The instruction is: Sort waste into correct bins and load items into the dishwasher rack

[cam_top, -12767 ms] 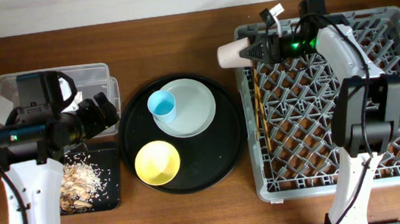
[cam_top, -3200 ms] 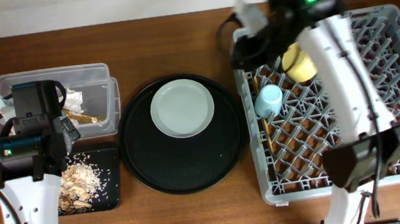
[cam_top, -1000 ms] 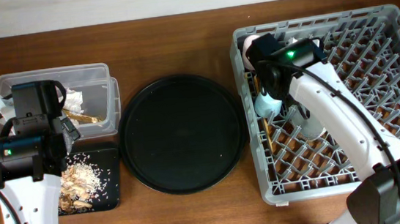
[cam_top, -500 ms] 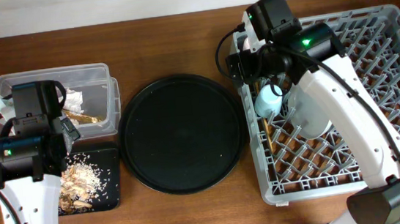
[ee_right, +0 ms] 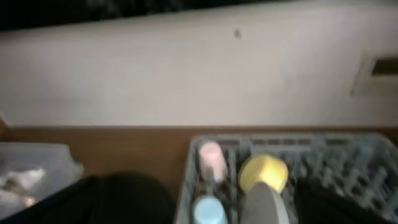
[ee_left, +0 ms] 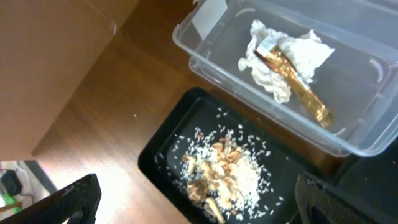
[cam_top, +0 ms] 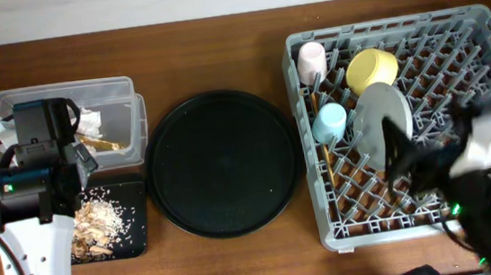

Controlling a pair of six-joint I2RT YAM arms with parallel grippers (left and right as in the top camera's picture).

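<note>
The left tool [ee_left: 196, 200] hangs over the black tray [ee_left: 166, 149], its fingers [ee_left: 74, 199] spread wide and gripping nothing. The scraps [ee_left: 221, 171] lie in that tray, right under the gap. Just ahead of the fingers is the box [ee_left: 348, 56], with the napkin [ee_left: 264, 65] inside and the wrapper [ee_left: 298, 84] lying across it.

The right tool [cam_top: 410, 153] is a blur above the near part of the rack [cam_top: 488, 33]; its jaws stand wide open. The plate [cam_top: 378, 125] stands on edge just beside it. Ahead of it in the rack are the blue cup [cam_top: 329, 122], the chopsticks [cam_top: 328, 166], the pink cup [cam_top: 312, 59] and the bowl [cam_top: 372, 67]. The round tray [cam_top: 223, 162] sits on the bench [cam_top: 220, 59] between the two tools.
</note>
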